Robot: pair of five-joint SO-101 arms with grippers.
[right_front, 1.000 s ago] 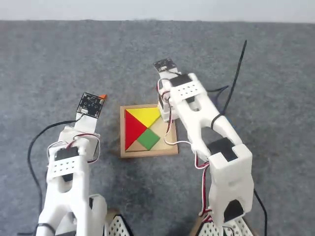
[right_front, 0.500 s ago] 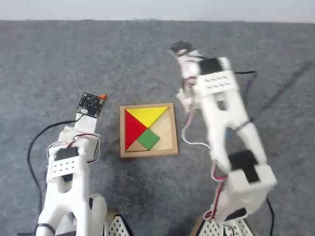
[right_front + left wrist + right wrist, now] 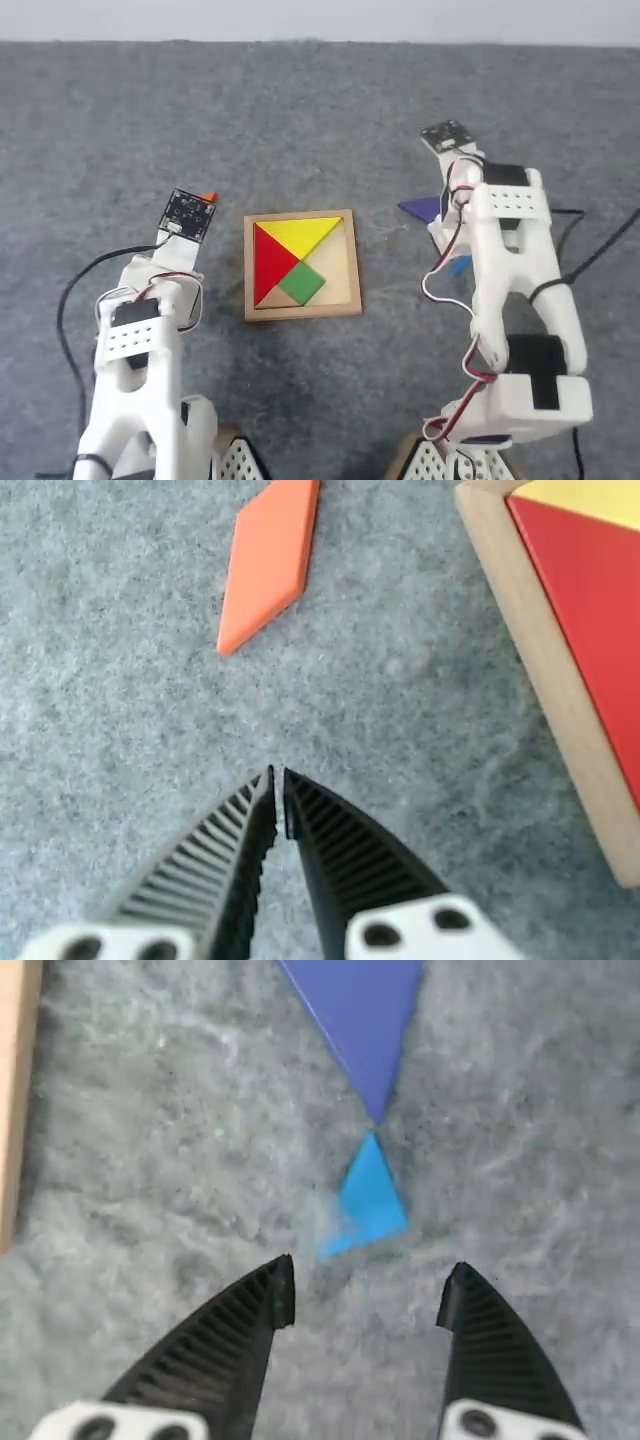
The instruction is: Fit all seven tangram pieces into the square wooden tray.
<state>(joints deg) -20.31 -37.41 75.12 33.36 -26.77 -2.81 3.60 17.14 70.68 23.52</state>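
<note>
Grey, felt-like counter [image 3: 300,120] beneath everything. Over it, two white arms: right arm [image 3: 520,290] stretched forward well off to one side of the tray, left arm [image 3: 140,360] on the tray's other side.

Right gripper [image 3: 372,1272] released, jaws spread wide above bare counter. Left gripper [image 3: 278,775] clenched on nothing, tips pressed together low over the counter.

Square wooden tray [image 3: 300,311] lying flat between the two grippers, apart from both. One corner of its rim [image 3: 545,680] just ahead of the left gripper and to the side. A strip of its rim [image 3: 15,1080] farther off beside the right gripper.

Seated inside the tray: yellow triangle [image 3: 298,235] along the far wall and red triangle [image 3: 270,265] along the wall nearest the left gripper, meeting edge to edge.

Dark blue triangle [image 3: 360,1010] flat on the counter straight ahead of the right gripper, one point aimed back toward it.

Green square [image 3: 301,284] also in the tray, turned on its corner, tucked against the meeting tips of red and yellow. Bare wood on the side toward the right gripper.

Orange parallelogram [image 3: 268,560] flat on the counter ahead of the left gripper, apart from its tips, on the side away from the tray.

Small light blue triangle [image 3: 368,1200] just ahead of the right gripper's spread jaws, roughly centred between them. Tip nearly at the dark blue point; touching or not, cannot tell.
</note>
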